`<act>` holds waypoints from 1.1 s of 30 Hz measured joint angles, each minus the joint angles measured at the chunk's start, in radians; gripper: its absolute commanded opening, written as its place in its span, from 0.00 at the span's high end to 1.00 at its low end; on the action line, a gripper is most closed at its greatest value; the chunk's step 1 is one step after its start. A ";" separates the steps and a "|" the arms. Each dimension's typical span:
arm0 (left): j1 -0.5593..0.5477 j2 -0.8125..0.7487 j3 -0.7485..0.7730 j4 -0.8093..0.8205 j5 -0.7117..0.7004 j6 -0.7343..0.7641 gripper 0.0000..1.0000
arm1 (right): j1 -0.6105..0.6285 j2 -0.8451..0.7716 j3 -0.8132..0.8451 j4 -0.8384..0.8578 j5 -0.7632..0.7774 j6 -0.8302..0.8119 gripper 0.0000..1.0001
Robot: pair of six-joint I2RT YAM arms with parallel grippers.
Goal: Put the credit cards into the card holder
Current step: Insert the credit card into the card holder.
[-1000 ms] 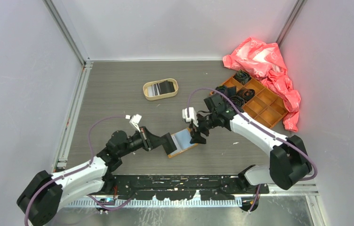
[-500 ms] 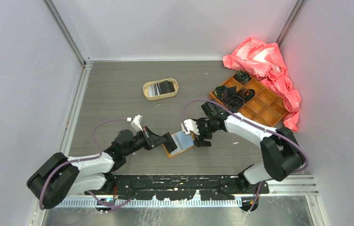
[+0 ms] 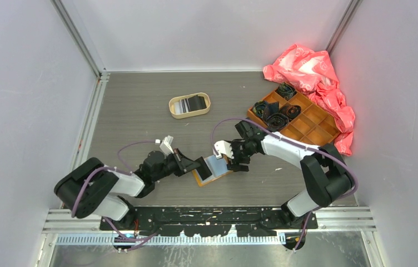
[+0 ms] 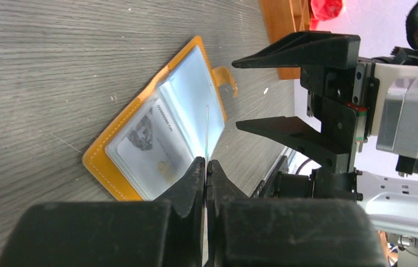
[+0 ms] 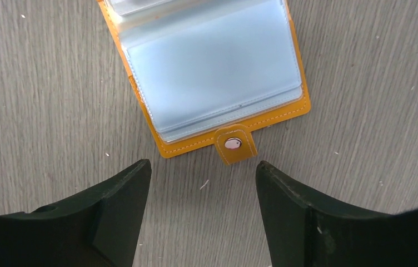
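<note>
The grey bench (image 3: 140, 105) is the biggest thing here. A crumpled pink plastic bag (image 3: 307, 67) sits in its far right corner. Just in front of the bag, along the right edge, lies the orange box (image 3: 313, 129) with its many compartments. The ones nearest the middle of the bench hold dark coiled things (image 3: 276, 118) that I cannot make out.

The oval tray (image 3: 190, 116) sits left of the box, well apart from it and a little left of the middle. Two cards lie in it, a striped card (image 3: 179, 105) and a black card (image 3: 198, 102).

The card holder (image 3: 213, 169) lies open and flat near the middle of the near edge, between my two hands, with its clear pockets facing up. The pocket on my left hand's side holds a printed card (image 4: 151, 147). The pocket on the other side looks pale and blank.

My right gripper (image 5: 202, 167) is spread wide above the bench, just off the holder's edge with the snap tab (image 5: 235, 144), and touches nothing.

My left gripper (image 4: 205, 164) is pinched tight on a thin black card (image 4: 207, 133), held over the holder.
</note>
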 measured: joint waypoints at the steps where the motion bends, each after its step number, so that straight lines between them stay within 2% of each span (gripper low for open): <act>1: 0.000 0.023 0.002 0.018 -0.002 -0.004 1.00 | 0.002 0.007 0.001 0.001 0.007 0.001 0.26; 15: -0.001 0.425 0.026 0.389 -0.007 -0.129 1.00 | 0.026 0.073 0.028 -0.008 0.064 0.009 0.35; 33: -0.029 0.433 0.008 0.448 -0.060 -0.204 1.00 | 0.052 0.123 0.079 -0.066 0.083 0.011 0.44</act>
